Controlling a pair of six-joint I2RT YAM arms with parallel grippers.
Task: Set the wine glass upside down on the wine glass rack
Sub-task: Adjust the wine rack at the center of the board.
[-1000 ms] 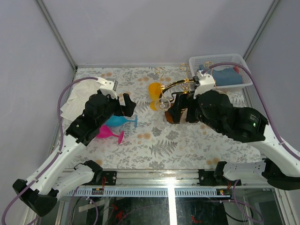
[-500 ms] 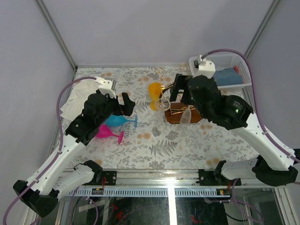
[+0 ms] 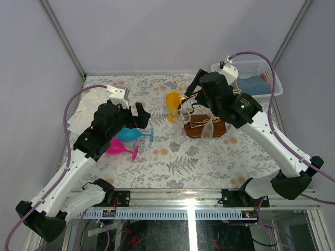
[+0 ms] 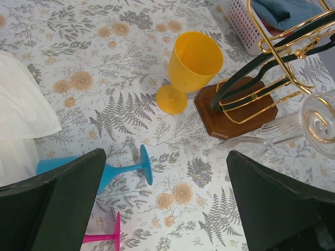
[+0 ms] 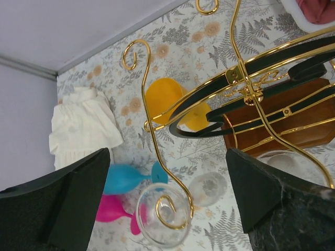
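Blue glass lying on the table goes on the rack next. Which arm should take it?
Left. The left pincer, open, hovers directly above the blue glass. The right pincer, also open, is up over the rack, farther off.

From above, the left arm (image 3: 104, 128) partly hid the blue wine glass (image 3: 140, 135) and pink wine glass (image 3: 124, 150), while the right arm (image 3: 230, 102) covered part of the wine glass rack (image 3: 194, 132).

No legible text, label or number anywhere.
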